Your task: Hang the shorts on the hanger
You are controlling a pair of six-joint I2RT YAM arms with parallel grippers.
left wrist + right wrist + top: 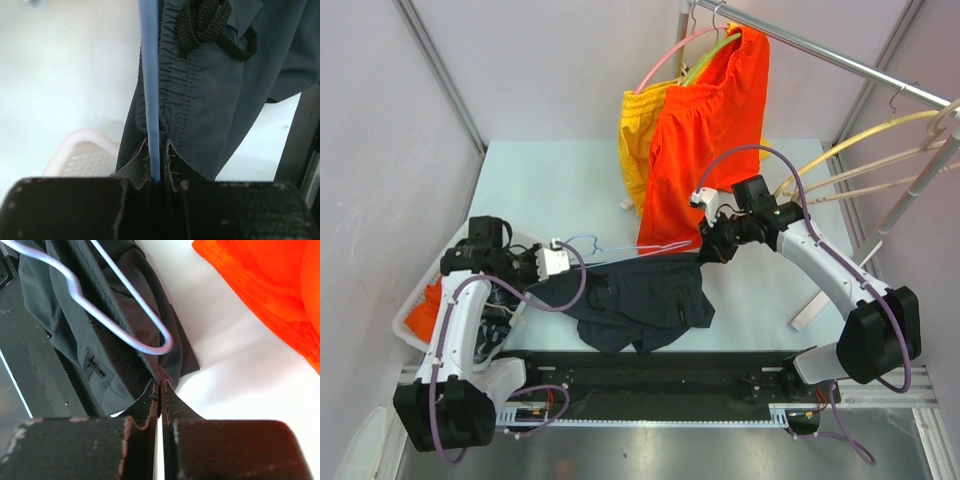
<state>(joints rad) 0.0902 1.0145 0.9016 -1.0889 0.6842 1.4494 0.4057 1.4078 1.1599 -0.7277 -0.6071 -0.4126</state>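
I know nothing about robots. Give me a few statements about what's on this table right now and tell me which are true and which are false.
1. The left gripper is shut on the thin light-blue wire hanger. True.
2. The dark navy fabric shorts lie inside the white plastic basket. False: they are held up between the two grippers, outside the basket.
3. The bright orange shorts hang from the metal rail at the back. True.
4. The right gripper is open and holds nothing. False: its jaws are shut on the dark shorts' fabric, beside the hanger's rounded corner.
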